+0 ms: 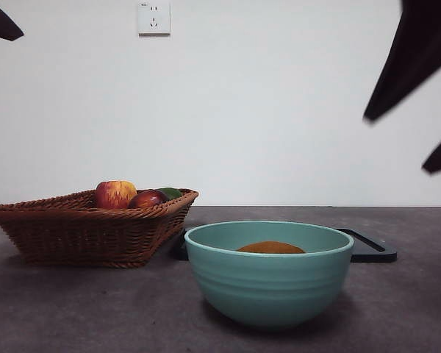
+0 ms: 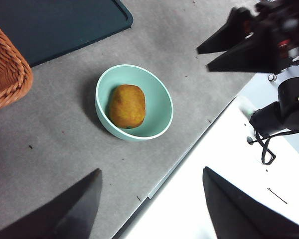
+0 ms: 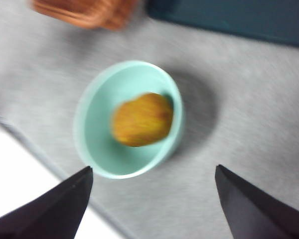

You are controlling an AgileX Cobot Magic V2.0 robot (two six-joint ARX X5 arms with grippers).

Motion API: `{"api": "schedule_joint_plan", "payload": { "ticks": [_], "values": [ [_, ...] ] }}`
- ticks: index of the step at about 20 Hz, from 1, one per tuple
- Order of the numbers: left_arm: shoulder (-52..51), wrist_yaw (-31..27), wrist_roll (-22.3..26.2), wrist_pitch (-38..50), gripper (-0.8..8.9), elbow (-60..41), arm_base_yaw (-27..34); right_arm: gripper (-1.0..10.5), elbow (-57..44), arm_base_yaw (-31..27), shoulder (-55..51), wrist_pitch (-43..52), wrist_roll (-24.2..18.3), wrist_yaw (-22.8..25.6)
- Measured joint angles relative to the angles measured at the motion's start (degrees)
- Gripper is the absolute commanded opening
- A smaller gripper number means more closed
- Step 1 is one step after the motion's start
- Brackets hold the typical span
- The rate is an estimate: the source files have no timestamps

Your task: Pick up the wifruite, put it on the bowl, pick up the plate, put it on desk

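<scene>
Orange-brown wifruite point(image 3: 142, 119) already lies in the teal bowl point(image 3: 97, 154) below the right gripper point(image 3: 152, 199), whose jaws gape wide and empty, so next should come the bowl itself, approached low at its rim

One teal bowl point(image 1: 269, 283) stands on the worktop point(image 1: 73, 309), holding one wifruite point(image 1: 270, 248). Left of the bowl is one wicker basket point(image 1: 88, 228) with three fruits showing: one apple point(image 1: 115, 194), one dark red fruit point(image 1: 148, 198), one green fruit point(image 1: 170, 193). Behind the bowl lies one dark tray point(image 1: 371, 250).
</scene>
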Motion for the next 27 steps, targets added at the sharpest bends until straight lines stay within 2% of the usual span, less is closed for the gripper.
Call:
{"api": "schedule_joint_plan", "payload": {
  "ticks": [2, 5, 9, 13, 18, 20, 27],
  "values": [
    [0.0, 0.0, 0.0, 0.0, 3.15, 0.0, 0.0, 3.7, -0.3, 2.3, 3.4, 3.4, 0.9, 3.0],
    [0.0, 0.0, 0.0, 0.0, 3.15, 0.0, 0.0, 2.6, -0.3, 5.5, 9.3, 8.9, 1.3, 6.1],
    [0.0, 0.0, 0.0, 0.0, 3.15, 0.0, 0.0, 2.1, -0.3, 8.7, 16.3, 13.9, 1.8, 12.1],
    [0.0, 0.0, 0.0, 0.0, 3.15, 0.0, 0.0, 1.7, -0.3, 10.2, 20.8, 17.8, 2.2, 14.8],
    [0.0, 0.0, 0.0, 0.0, 3.15, 0.0, 0.0, 1.1, -0.3, 10.5, 24.5, 19.9, 2.6, 15.1],
    [0.0, 0.0, 0.0, 0.0, 3.15, 0.0, 0.0, 0.7, -0.3, 10.5, 25.0, 20.7, 2.6, 15.2],
    [0.0, 0.0, 0.0, 0.0, 3.16, 0.0, 0.0, 0.1, -0.3, 10.5, 25.0, 21.0, 2.6, 15.0]
  ]
}}
